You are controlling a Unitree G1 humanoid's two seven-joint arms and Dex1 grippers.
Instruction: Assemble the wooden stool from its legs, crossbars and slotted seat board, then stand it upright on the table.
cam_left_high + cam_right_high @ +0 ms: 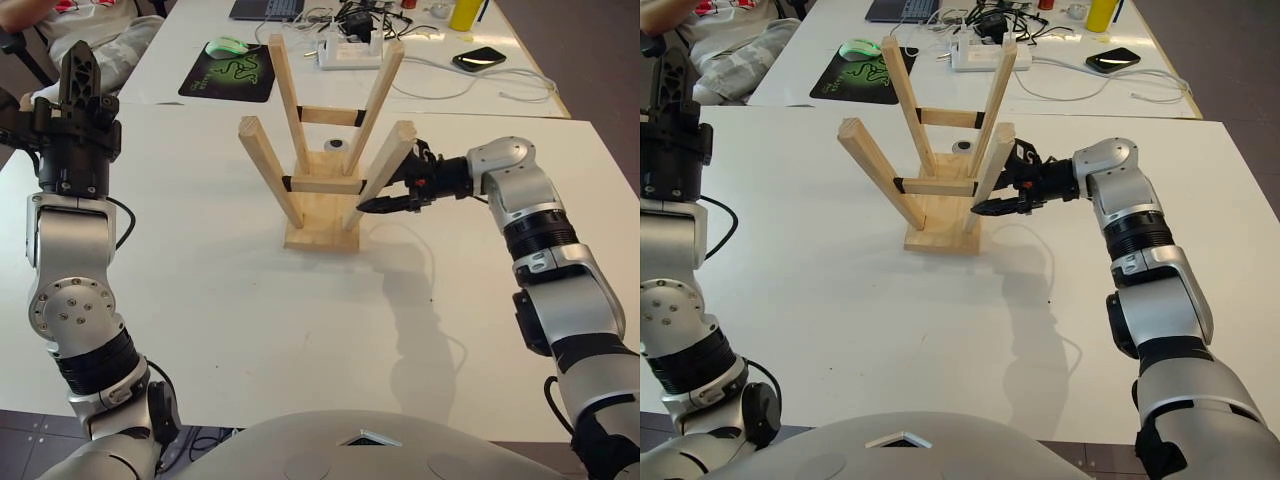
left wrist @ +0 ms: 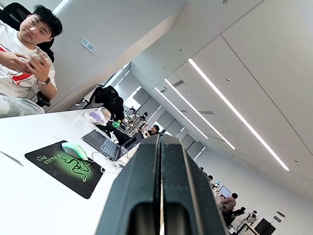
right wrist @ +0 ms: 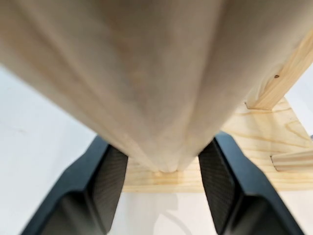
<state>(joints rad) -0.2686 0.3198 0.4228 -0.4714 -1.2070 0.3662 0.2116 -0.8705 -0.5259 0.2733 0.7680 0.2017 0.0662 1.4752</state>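
The right end effector [image 1: 378, 206] pinches one leg [image 1: 386, 163] of the stool [image 1: 290, 100] low down, near the seat board [image 1: 322, 235]; its black ribbed pads [image 3: 111, 181] lie against either side of the pale wood. The stool stands upside down in the middle of the white worktop [image 1: 250, 310], seat board flat and four legs splayed upward, joined by crossbars [image 1: 328, 116] with dark ends. The left end effector [image 1: 78, 62] is raised at the worktop's left edge, well apart from the stool, fingers pressed together. Behind lies a black mouse mat [image 1: 240, 80] printed with a green emblem and lettering, with a green-lit mouse [image 1: 228, 46] on it.
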